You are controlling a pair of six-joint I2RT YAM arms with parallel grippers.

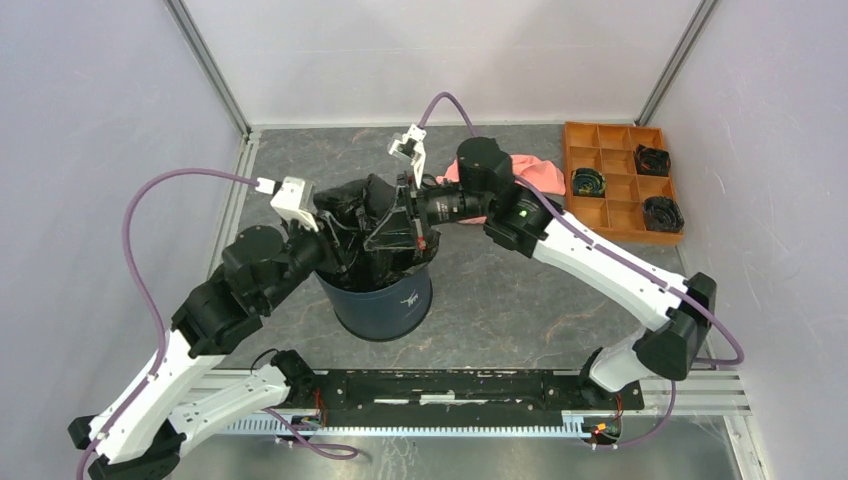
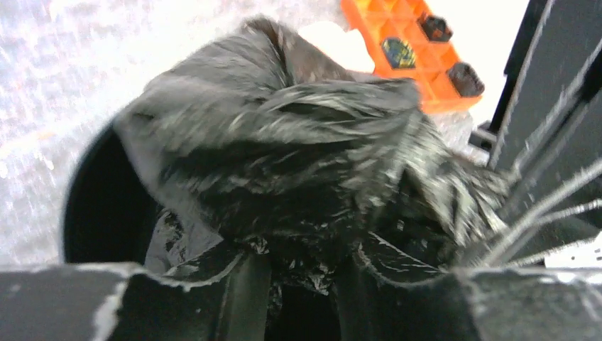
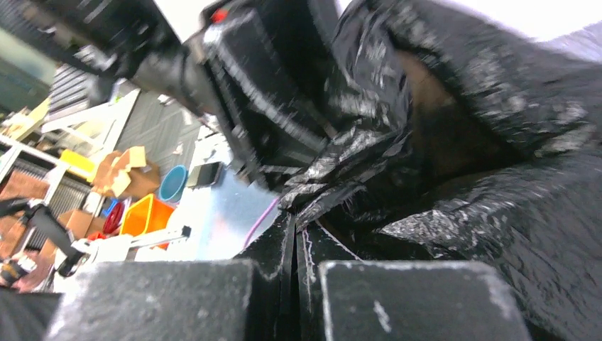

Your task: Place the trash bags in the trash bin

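Right pincer (image 3: 295,226), pressed together, pins the trash bag (image 2: 284,156) over the trash bin (image 1: 385,305) for stuffing; left pincer (image 2: 298,280) straddles it, grip unclear.

Trash bag (image 1: 355,200) sits in the bin (image 1: 385,305) mouth (bulging above the rim); tray (image 1: 612,138) lies behind, right.

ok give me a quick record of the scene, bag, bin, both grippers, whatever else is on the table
trash bag: black, bunched over the bin's mouth, mostly above the rim
trash bin: navy, upright
right gripper: shut on the bag
left gripper: jaws apart, bag between them, grip unclear
elsewhere: pink cloth and orange tray, far right
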